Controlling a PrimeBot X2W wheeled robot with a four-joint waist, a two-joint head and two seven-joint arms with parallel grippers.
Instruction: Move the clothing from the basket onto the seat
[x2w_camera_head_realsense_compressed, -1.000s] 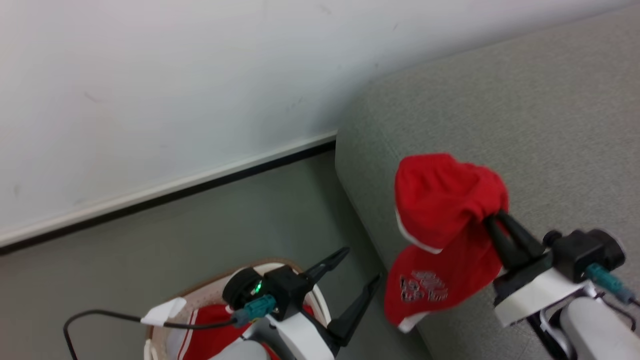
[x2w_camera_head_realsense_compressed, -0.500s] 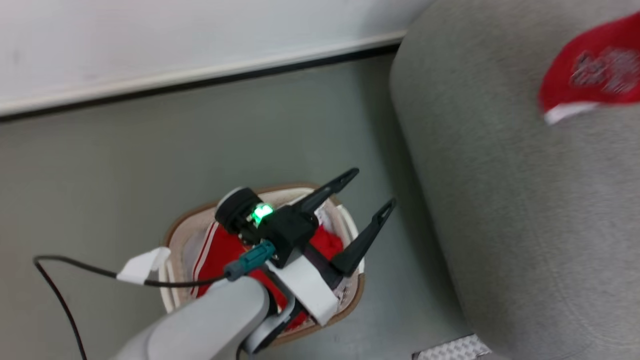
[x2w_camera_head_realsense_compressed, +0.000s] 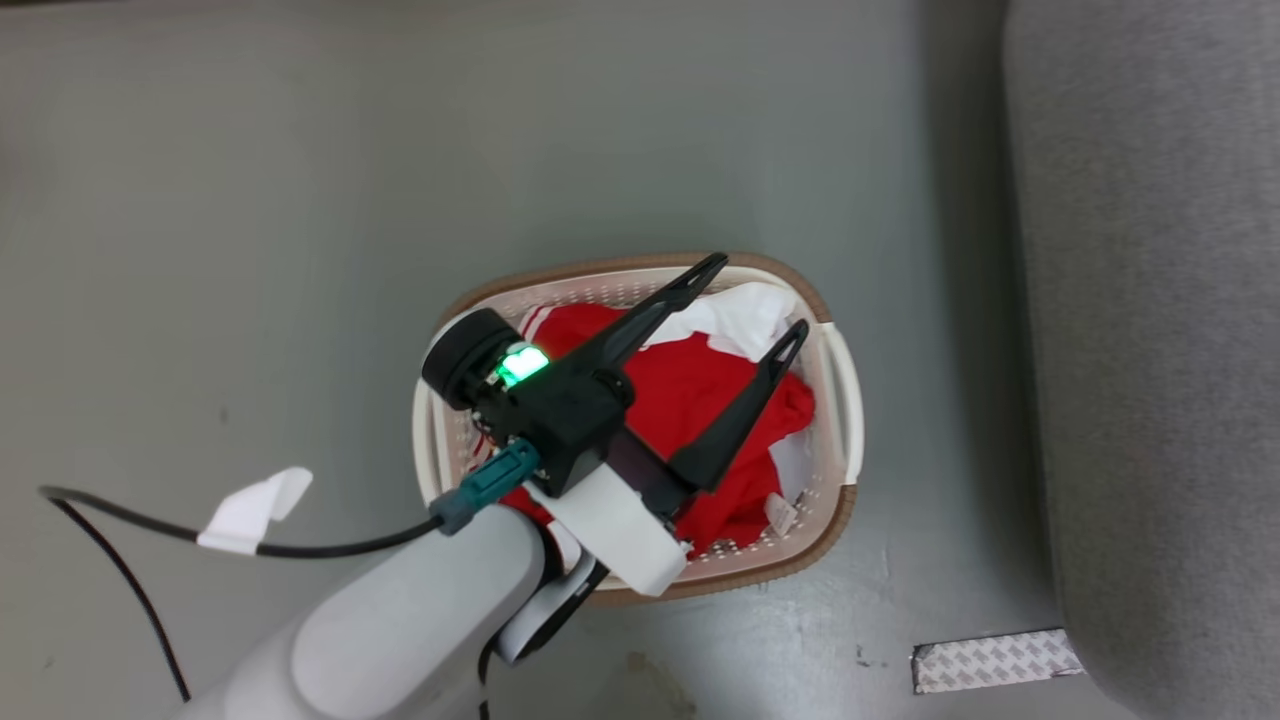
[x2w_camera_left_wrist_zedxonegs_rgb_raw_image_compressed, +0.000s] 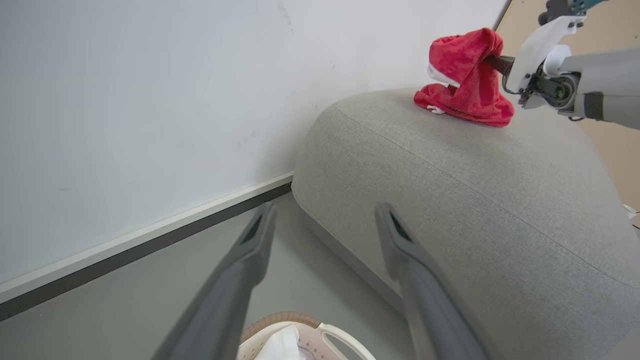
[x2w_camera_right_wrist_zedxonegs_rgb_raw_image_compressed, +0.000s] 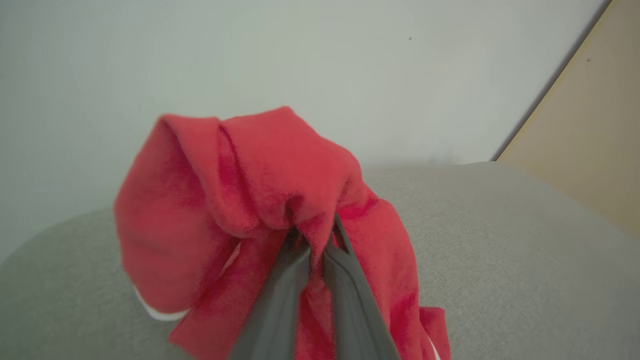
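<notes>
Nearest: left gripper (x2w_camera_head_realsense_compressed: 760, 295), fingers spread wide with nothing between them, poised above the basket (x2w_camera_head_realsense_compressed: 845, 500). It is probably staged there for the next grab.

Directly under its fingers is the clothing (x2w_camera_head_realsense_compressed: 700, 400), a red pile with white stripes that fills most of the basket. A white cloth piece (x2w_camera_head_realsense_compressed: 745, 312) lies right below the fingertips at the basket's far end. By my read several pieces are left, so the basket is nowhere near emptied.

The basket stands on the grey floor (x2w_camera_head_realsense_compressed: 300, 200) beside the seat (x2w_camera_head_realsense_compressed: 1150, 300), not touching it, with a strip of floor between. It is likely parked close so each carry is short. Past the left fingertips come the seat's rounded corner and then the wall (x2w_camera_left_wrist_zedxonegs_rgb_raw_image_compressed: 150, 100).

Farther out is the right gripper (x2w_camera_right_wrist_zedxonegs_rgb_raw_image_compressed: 315, 235), its fingers pinched together on a red garment (x2w_camera_right_wrist_zedxonegs_rgb_raw_image_compressed: 240, 180). The bunched fabric is clamped at the tips and the folds drape down both sides. Below the fingers, the garment's lower part rests on the seat top, while the upper part is held up. I judge this to be the drop-off step, with the garment not yet let go.
</notes>
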